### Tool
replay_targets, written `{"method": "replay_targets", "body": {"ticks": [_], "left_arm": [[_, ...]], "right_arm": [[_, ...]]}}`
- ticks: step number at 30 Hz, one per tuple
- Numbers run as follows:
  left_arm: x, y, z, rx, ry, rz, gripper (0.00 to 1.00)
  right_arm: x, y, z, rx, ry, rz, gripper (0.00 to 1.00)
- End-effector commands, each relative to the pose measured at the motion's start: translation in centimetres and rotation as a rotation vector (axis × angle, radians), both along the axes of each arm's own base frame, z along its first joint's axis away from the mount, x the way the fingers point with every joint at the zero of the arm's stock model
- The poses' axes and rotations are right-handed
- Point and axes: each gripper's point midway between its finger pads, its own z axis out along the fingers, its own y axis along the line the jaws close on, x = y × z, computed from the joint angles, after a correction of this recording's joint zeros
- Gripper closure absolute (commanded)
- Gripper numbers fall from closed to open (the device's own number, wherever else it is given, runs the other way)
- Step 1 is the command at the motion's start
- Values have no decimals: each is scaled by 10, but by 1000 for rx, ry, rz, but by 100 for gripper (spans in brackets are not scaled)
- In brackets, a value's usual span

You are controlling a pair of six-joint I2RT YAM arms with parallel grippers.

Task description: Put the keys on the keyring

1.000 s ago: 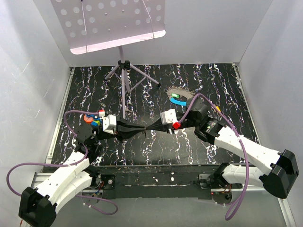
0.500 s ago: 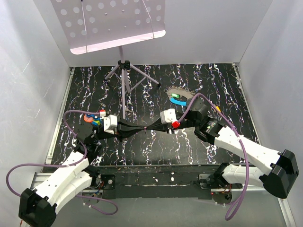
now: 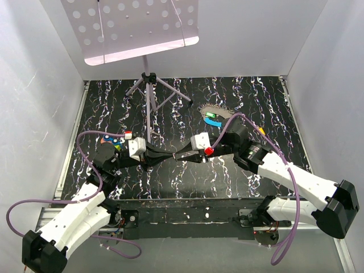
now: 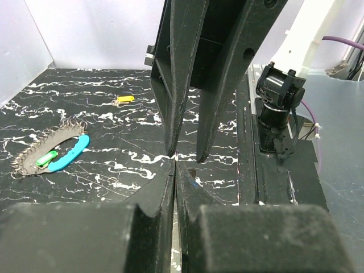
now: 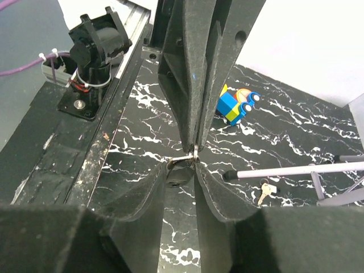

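My left gripper is shut on the small metal ring of a dark-headed key, which hangs high above the mat. My right gripper meets it tip to tip, open, its jaws standing either side of the key's head. The keyring, a blue band with a green clip on a grey chain loop, lies on the mat behind the right arm. A second key with a pale tag lies near the stand's leg. A yellow-tagged key lies farther right.
A music stand's tripod rises from the back of the marbled mat. A blue, yellow and orange toy sits by the left wrist. White walls close in three sides.
The right gripper's jaws have parted and let go of the key. The left arm has shifted a little to the right, keeping its hold.
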Motion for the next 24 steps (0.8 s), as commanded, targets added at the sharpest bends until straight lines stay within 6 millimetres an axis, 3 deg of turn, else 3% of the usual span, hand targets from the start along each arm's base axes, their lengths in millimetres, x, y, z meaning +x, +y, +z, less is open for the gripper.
{"method": "replay_targets", "body": {"ticks": [1, 13, 24], "left_arm": [[5, 3, 11, 26, -22, 37, 100], [11, 1, -1, 114, 22, 26, 100], [10, 1, 1, 110, 19, 25, 100]], "right_arm": [[-3, -4, 22, 2, -36, -1, 64], [3, 1, 18, -108, 28, 1, 61], [10, 7, 10, -177, 62, 7, 63]]}}
